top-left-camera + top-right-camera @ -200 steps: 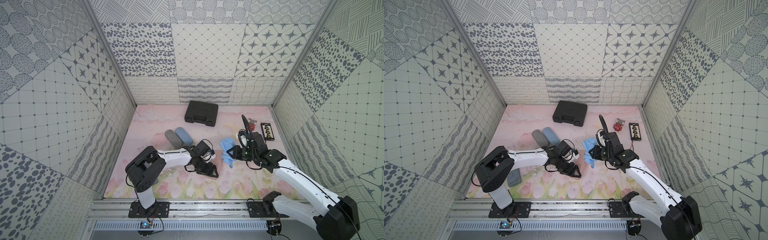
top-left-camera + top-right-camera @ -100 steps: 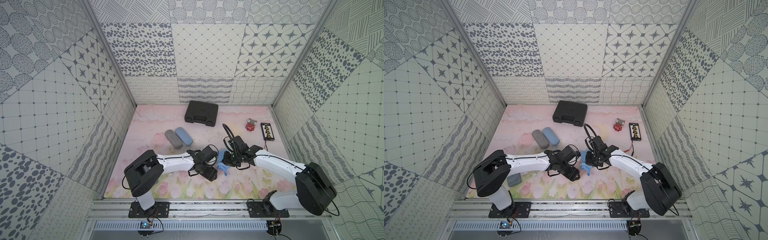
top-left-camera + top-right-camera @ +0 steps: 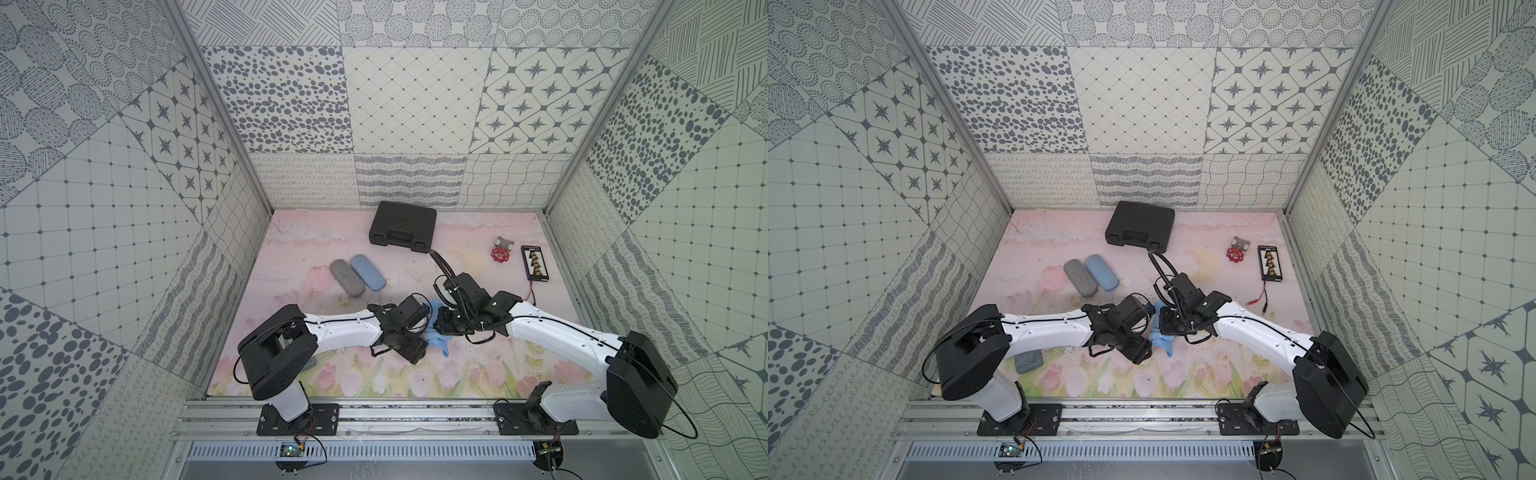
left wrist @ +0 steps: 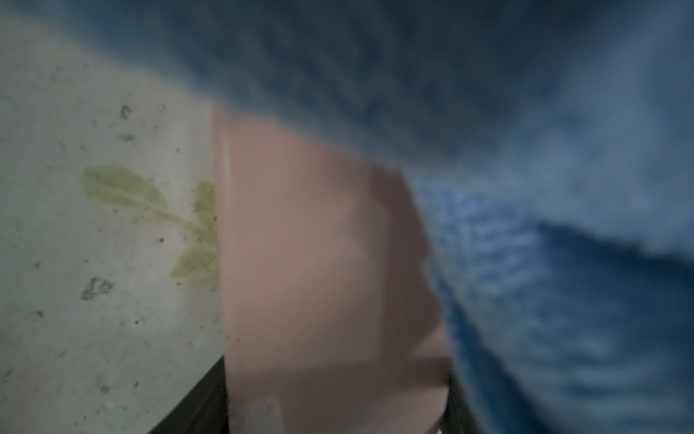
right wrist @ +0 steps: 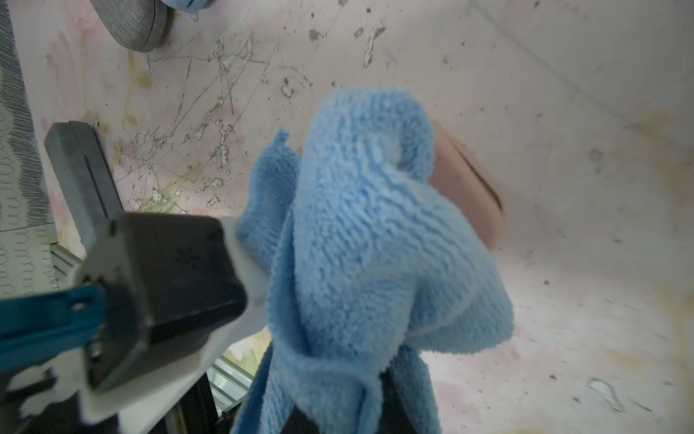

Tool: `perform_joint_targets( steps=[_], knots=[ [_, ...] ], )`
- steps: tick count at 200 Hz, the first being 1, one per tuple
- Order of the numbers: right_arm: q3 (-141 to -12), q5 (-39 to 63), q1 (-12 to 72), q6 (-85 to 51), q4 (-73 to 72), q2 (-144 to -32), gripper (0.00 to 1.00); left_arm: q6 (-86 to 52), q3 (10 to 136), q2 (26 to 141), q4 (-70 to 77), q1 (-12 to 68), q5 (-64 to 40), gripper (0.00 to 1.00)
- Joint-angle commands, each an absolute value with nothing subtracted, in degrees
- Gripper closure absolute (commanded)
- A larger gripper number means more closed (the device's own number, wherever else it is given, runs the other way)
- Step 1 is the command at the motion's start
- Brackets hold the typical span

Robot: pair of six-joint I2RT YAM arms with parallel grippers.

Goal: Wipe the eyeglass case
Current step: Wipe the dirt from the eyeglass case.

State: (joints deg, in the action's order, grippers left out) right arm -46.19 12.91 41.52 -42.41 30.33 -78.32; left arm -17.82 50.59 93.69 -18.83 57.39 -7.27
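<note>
**Blue cloth meets the pink case**

The left gripper is clamped on the pink eyeglass case and holds it near the middle of the flowery mat. The case looks smooth and hard, with a rounded corner. Just to its right, the fluffy blue cloth drapes over the case. The right gripper is pinched tight on the cloth. The wiping step looks under way. Next, the cloth likely needs to rub along the case while the left side keeps it steady.

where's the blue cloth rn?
Blue cloth: mid-table in both top views, bunched in the right gripper, against the pink eyeglass case in the left gripper.
</note>
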Motion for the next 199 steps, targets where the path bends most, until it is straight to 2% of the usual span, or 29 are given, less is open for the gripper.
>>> perform_joint_targets(
  steps=[1, 17, 31, 44, 62, 90, 143, 171, 199],
  knots=[
    [-41.1, 16.5, 35.5, -44.5, 25.5, -82.2, 1.00, -16.2, 49.1, 91.3, -16.9, 57.9, -3.7, 0.99],
    [-44.0, 9.1, 30.2, -37.7, 32.5, -85.6, 1.00, -16.4, 47.5, 90.0, -14.9, 58.3, -3.5, 0.99],
    [-50.1, -2.6, 29.8, -31.9, 39.2, -87.0, 1.00, -15.7, 46.4, 89.2, -13.6, 59.4, -1.8, 0.99],
    [-55.5, -5.7, 29.9, -29.0, 42.1, -86.5, 1.00, -14.0, 46.2, 89.0, -13.3, 61.1, 1.0, 0.99],
    [-60.9, -1.9, 31.0, -26.4, 41.6, -86.3, 1.00, -11.7, 46.4, 89.7, -14.0, 63.5, 5.8, 0.99],
    [-68.6, 7.5, 34.7, -26.2, 42.4, -94.5, 1.00, -9.5, 47.8, 91.6, -16.3, 66.2, 12.5, 1.00],
    [-71.1, 27.8, 43.7, -35.8, 30.8, -106.8, 1.00, -8.8, 48.8, 92.1, -18.4, 69.2, 20.2, 1.00],
    [-60.5, 31.1, 38.9, -34.8, 29.3, -104.4, 1.00, -10.6, 48.8, 93.5, -19.9, 69.2, 21.6, 1.00],
    [-51.8, 24.8, 28.4, -27.3, 36.5, -98.4, 1.00, -14.4, 48.7, 94.3, -21.4, 67.7, 20.1, 1.00]
  ],
)
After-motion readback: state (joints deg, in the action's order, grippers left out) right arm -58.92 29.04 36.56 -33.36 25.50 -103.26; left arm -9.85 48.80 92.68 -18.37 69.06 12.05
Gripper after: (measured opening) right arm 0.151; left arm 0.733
